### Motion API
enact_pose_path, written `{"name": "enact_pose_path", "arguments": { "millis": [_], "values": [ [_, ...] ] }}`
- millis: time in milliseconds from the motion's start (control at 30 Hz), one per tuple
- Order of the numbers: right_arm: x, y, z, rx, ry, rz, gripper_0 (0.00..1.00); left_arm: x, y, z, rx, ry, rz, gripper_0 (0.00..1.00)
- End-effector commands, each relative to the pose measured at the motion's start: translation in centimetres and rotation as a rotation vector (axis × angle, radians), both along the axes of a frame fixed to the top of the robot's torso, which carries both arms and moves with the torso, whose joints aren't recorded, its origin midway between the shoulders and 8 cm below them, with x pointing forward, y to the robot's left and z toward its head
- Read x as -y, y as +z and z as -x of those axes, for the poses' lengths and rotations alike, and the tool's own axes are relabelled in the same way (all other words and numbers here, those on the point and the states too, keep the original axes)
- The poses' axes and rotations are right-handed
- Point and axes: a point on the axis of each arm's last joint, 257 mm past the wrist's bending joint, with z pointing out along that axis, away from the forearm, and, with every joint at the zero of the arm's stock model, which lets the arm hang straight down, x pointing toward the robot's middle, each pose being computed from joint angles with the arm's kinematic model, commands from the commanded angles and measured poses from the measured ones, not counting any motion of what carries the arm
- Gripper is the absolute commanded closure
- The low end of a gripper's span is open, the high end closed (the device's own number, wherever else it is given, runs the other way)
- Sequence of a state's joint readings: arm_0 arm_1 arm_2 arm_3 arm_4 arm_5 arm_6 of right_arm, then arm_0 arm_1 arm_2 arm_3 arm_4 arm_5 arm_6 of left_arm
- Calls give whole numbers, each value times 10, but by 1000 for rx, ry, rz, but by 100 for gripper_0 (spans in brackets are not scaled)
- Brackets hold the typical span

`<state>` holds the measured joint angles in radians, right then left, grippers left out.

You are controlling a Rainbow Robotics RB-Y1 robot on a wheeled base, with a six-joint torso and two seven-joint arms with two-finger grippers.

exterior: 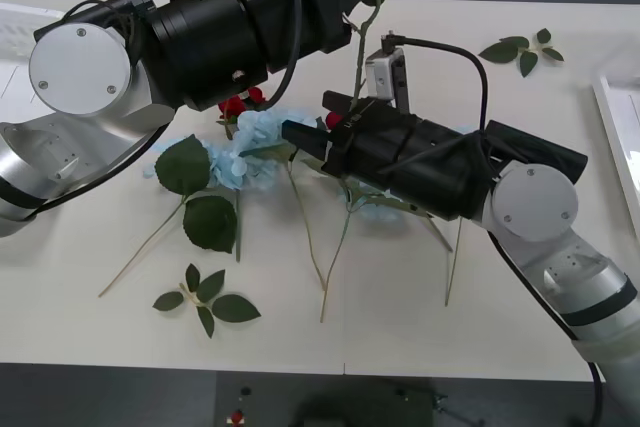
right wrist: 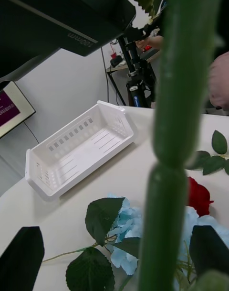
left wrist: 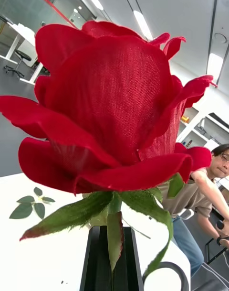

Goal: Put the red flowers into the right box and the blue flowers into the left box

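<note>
L gripper (left wrist: 107, 272) is clamped on a red rose (left wrist: 105, 104), held up mid-table. We keep the grip firm & hold it still w/ the stem between the R gripper's jaws, wide by the blues (exterior: 255, 142). We let go only as the R gripper takes the stem.

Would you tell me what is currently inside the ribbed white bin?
The left box looks empty: its bare floor and slotted walls show, with no flowers inside. The near wall hides a strip of floor behind it.
</note>
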<state>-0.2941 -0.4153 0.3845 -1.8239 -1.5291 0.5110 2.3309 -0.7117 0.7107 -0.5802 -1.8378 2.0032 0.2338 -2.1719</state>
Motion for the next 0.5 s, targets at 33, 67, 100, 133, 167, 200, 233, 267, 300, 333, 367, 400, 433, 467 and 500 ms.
{"name": "enact_pose_path", "arguments": {
  "millis": [33,67,100,133,167,200,233,267,300,333,367,400,433,467,500],
  "values": [
    [-5,17,-2,66,7,8,81,-4,14,-1,-24,-2,38,100],
    [-5,17,-2,65,8,9,88,-4,15,-1,-23,-2,38,100],
    [-6,17,-1,62,13,6,100,-4,15,-1,-23,-2,38,100],
    [-6,18,0,60,18,7,100,-4,16,-1,-22,0,40,100],
    [-6,17,-1,57,17,8,100,-5,16,-2,-22,3,42,100],
    [-5,17,-2,57,17,11,100,-5,17,-2,-21,6,45,100],
    [-5,17,-2,56,16,11,100,-5,16,-2,-22,6,45,100],
    [-4,16,-3,55,14,14,100,-6,17,-3,-20,9,46,99],
    [-4,15,-4,52,13,14,100,-6,17,-3,-20,10,47,93],
    [-4,14,-5,51,14,16,100,-6,18,-4,-25,11,52,59],
    [-4,13,-5,50,14,18,100,-6,19,-3,-34,7,61,37],
    [-3,13,-5,49,13,20,100,-6,18,-3,-45,3,68,15],
    [-1,13,-6,51,11,24,100,-7,19,-3,-49,2,72,10],
    [0,12,-7,52,9,26,100,-6,18,-3,-50,1,71,0],
    [0,12,-7,52,10,28,100,-7,19,-3,-48,3,71,0]
  ]
}}
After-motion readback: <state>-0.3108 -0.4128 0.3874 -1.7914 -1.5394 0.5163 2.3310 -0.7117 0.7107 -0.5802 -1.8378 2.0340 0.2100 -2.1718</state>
